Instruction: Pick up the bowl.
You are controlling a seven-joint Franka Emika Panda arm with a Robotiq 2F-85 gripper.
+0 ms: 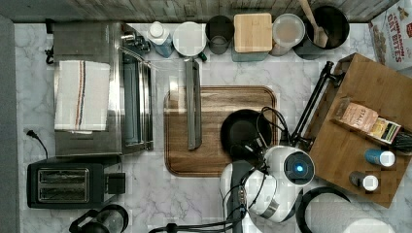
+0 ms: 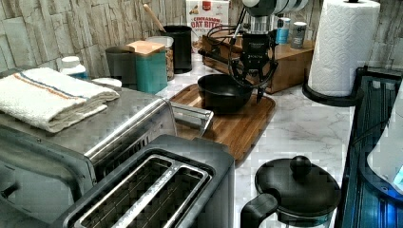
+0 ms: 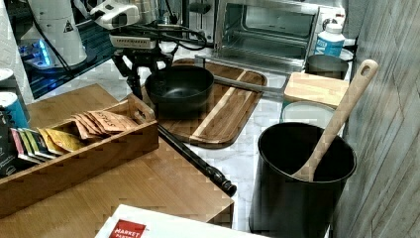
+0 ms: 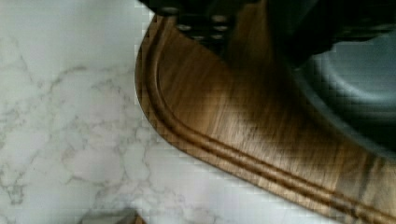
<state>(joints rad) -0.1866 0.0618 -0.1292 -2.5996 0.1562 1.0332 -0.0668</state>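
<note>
The glossy black bowl [image 1: 241, 129] [image 2: 222, 91] [image 3: 179, 88] rests on the wooden cutting board [image 1: 194, 160], toward the top view's right side of it. My gripper [image 2: 248, 88] [image 3: 145, 75] hangs at the bowl's rim, on the side nearest the arm's base. It is open: one finger [image 3: 132, 85] is outside the bowl wall and the other is over the inside, with the rim between them. In the wrist view the bowl [image 4: 359, 93] lies close beside the dark finger [image 4: 196, 23], above the board's corner.
A toaster oven [image 1: 131, 87] with its door [image 1: 193, 104] open onto the board stands at the top view's left. A wooden tray of tea packets [image 3: 89, 134], a black rod [image 3: 193, 156] and a dark pot with a wooden spoon [image 3: 302, 178] crowd the right view's foreground.
</note>
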